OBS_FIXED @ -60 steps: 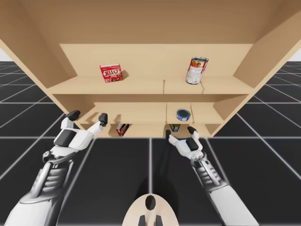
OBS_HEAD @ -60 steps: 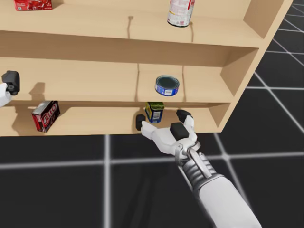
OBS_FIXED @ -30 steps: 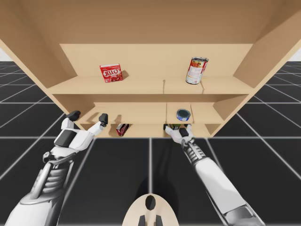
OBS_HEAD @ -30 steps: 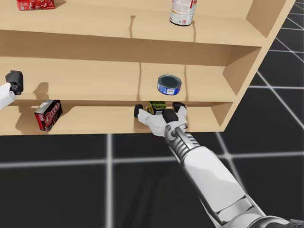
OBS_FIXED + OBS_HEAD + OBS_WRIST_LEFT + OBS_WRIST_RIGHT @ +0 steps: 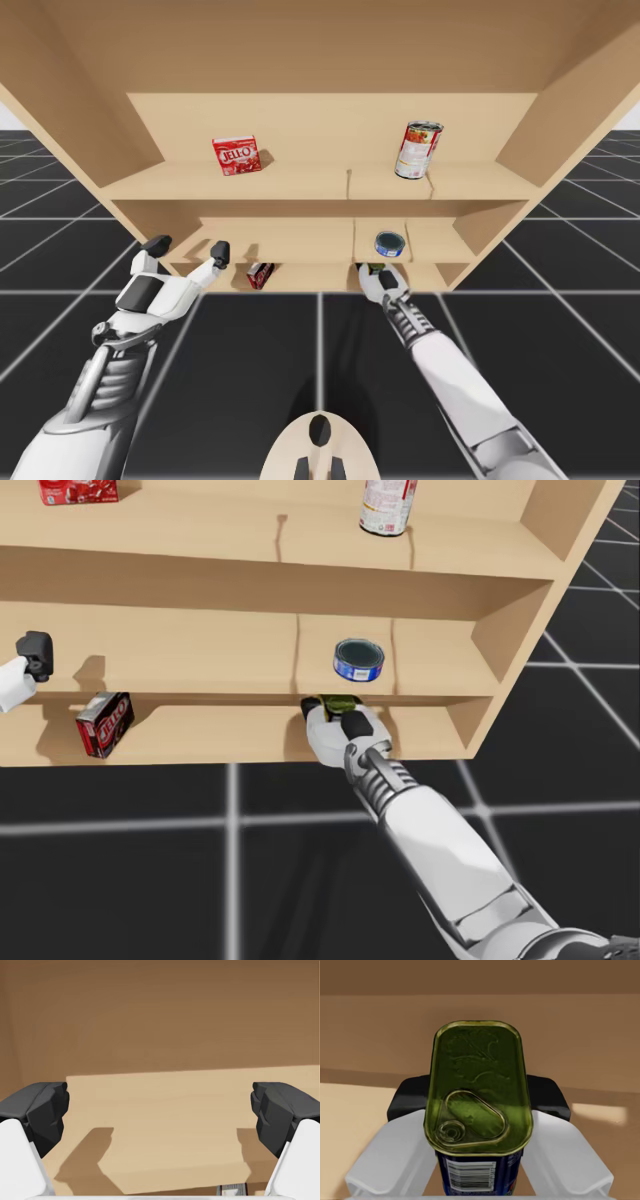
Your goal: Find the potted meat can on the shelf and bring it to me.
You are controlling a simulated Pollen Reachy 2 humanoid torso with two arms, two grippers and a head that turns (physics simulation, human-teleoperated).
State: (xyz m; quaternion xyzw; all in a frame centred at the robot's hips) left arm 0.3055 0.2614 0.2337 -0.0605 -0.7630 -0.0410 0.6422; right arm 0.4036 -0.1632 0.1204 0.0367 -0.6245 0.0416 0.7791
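Right gripper (image 5: 478,1101) closed since earlier, clamping potted meat can (image 5: 477,1085)

Shelf: pale wooden shelf (image 5: 180,650), three levels, thin shadow lines across the boards.
Top level: red box (image 5: 78,490) far left; tall can (image 5: 385,507) upright, well to its right.
Middle level: flat blue round can (image 5: 358,660).
Bottom level: dark red box (image 5: 104,723), tilted, at left; green-topped potted meat can (image 5: 338,703) right below the flat blue round can.
Right arm: right gripper (image 5: 336,712) around the potted meat can, a finger at each side.
Left arm: left gripper (image 5: 33,652) before the middle level, well apart from the boxes.
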